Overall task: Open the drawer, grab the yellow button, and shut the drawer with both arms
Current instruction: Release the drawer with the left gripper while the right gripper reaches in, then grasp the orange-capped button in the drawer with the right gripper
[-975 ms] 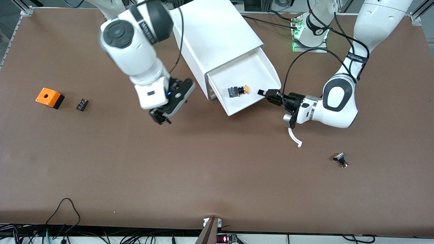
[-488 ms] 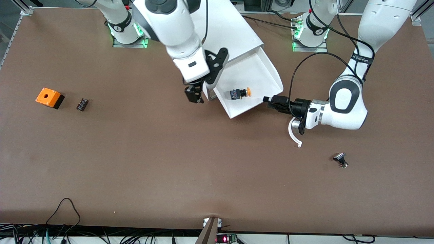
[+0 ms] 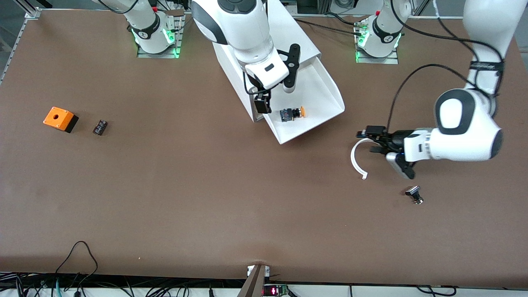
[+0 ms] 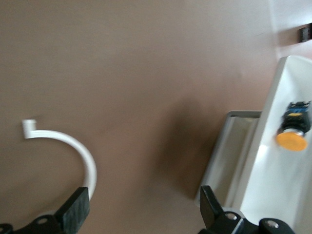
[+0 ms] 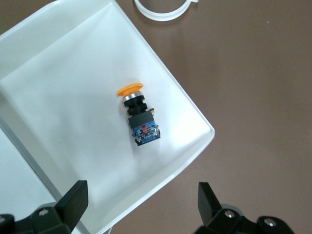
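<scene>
One button (image 3: pixel 292 112), one drawer (image 3: pixel 313 103), two arms (image 3: pixel 243 29).

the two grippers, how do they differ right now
The right gripper hangs over the open drawer, beside the button; the left gripper sits over bare table by a white curved strip. The right points downward, the left is tilted. Both are open and empty.

orange cube (image 3: pixel 60 119) – 9 o'clock | black part (image 3: pixel 99 127) just beside | white curved strip (image 3: pixel 357 157), black-headed part (image 3: pixel 414 194) – 4 o'clock
</scene>
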### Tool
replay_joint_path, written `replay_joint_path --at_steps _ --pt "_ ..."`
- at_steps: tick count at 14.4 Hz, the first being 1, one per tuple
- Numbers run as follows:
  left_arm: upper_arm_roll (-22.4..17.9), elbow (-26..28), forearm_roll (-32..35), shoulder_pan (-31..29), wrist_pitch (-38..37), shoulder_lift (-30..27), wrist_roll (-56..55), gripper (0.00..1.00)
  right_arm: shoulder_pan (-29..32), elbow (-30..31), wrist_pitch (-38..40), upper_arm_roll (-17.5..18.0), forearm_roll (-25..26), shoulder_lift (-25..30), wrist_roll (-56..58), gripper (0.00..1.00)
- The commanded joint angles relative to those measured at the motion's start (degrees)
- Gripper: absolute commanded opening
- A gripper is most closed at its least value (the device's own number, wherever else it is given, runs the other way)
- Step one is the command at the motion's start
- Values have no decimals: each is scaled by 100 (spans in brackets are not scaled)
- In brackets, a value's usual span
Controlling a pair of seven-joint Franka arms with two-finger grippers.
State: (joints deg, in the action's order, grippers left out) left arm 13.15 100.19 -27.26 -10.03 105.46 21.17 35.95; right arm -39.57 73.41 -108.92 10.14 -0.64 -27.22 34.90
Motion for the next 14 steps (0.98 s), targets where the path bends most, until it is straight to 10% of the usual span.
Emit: replay_joint_path --at_steps 1,8,14 --pt "-93 -78 817 -95 -26 -568 -18 100 -60 -362 134 -56 -95 -187 324 100" --pt "-225 -52 1987 -193 406 -1878 -131 100 -489 -653 99 -169 45 -863 1062 100" --pt "-384 -79 2470 -175 -560 -2265 -2949 100 -658 -644 72 -346 81 -1013 1071 100"
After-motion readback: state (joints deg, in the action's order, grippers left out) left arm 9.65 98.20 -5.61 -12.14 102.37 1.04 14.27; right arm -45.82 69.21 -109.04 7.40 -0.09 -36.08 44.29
